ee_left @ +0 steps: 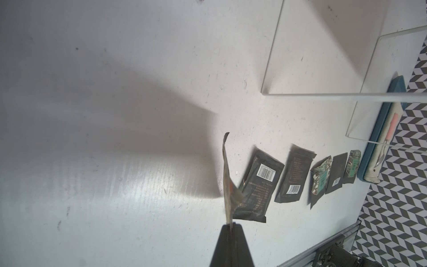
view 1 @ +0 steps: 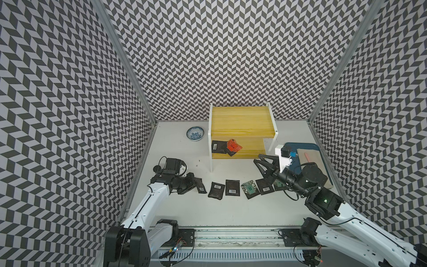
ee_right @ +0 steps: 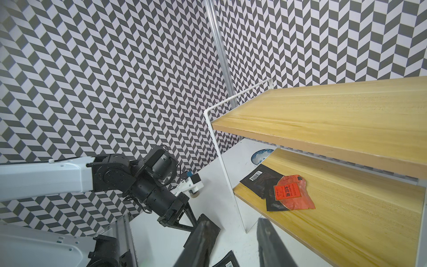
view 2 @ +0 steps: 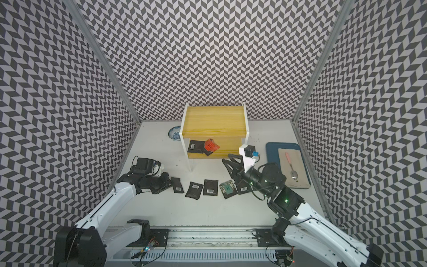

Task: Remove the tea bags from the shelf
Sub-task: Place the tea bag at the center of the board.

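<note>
Tea bag (ee_right: 293,193), orange label "大红袍"

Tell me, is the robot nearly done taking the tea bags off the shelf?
More than half done. Five tea bags lie in a row on the table. The left hand pinches another sachet beside them. The right hand is open near the shelf, where about three bags lie on the lower board.
</note>
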`<state>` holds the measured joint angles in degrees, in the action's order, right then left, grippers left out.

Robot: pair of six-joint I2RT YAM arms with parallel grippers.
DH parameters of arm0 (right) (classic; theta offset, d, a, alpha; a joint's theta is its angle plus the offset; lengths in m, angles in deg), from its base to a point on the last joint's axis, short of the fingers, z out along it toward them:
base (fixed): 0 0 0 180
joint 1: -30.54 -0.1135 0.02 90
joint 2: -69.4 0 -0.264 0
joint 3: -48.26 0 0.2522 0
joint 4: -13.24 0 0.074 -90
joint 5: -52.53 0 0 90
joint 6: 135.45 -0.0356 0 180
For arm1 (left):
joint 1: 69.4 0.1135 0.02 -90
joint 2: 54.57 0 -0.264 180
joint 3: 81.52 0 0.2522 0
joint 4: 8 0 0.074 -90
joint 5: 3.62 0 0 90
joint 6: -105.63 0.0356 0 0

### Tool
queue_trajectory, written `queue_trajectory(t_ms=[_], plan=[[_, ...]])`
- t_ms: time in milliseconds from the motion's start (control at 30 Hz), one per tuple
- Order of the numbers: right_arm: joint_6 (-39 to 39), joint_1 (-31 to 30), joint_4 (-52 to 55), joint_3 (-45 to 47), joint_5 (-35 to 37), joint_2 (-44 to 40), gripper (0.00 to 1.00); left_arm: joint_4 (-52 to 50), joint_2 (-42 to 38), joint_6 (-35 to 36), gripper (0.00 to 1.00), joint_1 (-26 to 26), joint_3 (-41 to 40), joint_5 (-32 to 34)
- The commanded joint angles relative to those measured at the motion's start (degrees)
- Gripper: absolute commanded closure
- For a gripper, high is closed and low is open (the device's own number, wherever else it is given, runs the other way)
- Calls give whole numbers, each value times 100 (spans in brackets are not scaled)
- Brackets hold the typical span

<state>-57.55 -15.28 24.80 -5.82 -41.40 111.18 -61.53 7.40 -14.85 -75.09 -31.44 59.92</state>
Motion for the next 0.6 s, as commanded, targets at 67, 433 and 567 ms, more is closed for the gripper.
queue_trajectory(t_ms=[67, 433, 567], plan=[[-99, 33, -274, 67, 6, -219, 63, -66, 161, -151, 98, 26, -19, 299], [-81, 30, -116, 93, 157, -570, 63, -309, 155, -203, 72, 25, 49, 606], [-57, 30, -114, 82, 129, -525, 63, -632, -62, -222, 69, 24, 280, 917]])
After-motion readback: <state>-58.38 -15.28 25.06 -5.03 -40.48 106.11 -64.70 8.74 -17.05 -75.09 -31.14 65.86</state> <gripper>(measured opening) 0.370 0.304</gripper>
